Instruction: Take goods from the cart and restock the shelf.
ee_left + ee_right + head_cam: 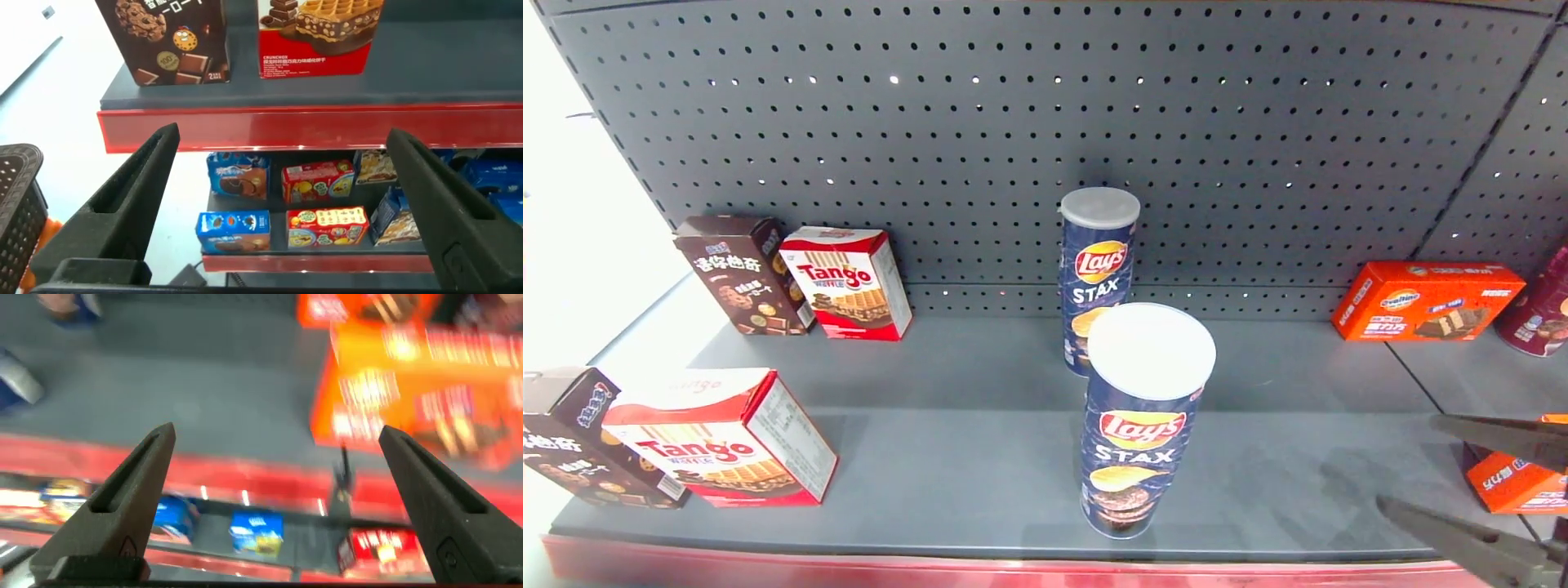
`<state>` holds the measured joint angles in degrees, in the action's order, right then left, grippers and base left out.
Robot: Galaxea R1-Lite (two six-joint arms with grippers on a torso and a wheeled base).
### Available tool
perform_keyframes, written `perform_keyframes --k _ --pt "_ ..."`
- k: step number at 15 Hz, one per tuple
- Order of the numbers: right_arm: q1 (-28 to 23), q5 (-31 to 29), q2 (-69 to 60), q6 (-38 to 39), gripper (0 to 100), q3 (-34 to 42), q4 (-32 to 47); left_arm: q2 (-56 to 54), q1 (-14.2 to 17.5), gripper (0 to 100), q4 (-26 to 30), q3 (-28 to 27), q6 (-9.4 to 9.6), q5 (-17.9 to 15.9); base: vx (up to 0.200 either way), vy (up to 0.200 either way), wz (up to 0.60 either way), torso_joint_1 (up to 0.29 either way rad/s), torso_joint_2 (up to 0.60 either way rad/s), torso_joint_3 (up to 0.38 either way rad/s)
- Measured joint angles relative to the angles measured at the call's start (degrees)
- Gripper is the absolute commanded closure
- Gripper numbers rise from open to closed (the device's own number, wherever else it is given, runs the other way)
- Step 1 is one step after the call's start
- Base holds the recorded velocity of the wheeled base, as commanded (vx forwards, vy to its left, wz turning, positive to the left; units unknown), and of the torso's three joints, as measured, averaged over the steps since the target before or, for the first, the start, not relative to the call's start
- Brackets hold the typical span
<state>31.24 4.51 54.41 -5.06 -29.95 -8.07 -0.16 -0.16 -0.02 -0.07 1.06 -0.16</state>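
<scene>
- Dark grey on shelf board [980, 441], bright red along its front edge strip [849, 567].
- Dark grey on pegboard back wall [1045, 98], dotted with even rows of small round holes.
- Navy blue on front chip can [1137, 482], with red-and-yellow emblem, white lettering, white lid.
- Same navy and emblem on rear chip can [1094, 278], under pale grey translucent lid.
- Red and white on rear wafer box [849, 282] and front wafer box [723, 437], with golden waffle pictures.
- Dark brown on rear cookie box [739, 269] and front cookie box [580, 441], white lettering.
- Bright orange on rear orange box [1425, 298] and front orange box [1499, 486].
- Maroon on container [1543, 310] at far right.
- Matte black on left gripper [282, 135] and right gripper [275, 433].
- Blue on lower-shelf packs [237, 175], red on neighbouring box [317, 181].
</scene>
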Motion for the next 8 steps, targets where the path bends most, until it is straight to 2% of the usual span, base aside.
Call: perform_keyframes --k 3,8 --pt "4.1 0.1 7.0 -0.1 0 -0.1 -2.3 0.0 0.0 0 0.0 0.1 -0.20 0.2 0.000 0.000 0.00 0.000 0.00 0.000" --pt "7.8 0.0 16.1 -0.1 0 -4.7 -3.9 0.0 0.0 0 0.0 0.0 -0.27 0.2 0.000 0.000 0.00 0.000 0.00 0.000"
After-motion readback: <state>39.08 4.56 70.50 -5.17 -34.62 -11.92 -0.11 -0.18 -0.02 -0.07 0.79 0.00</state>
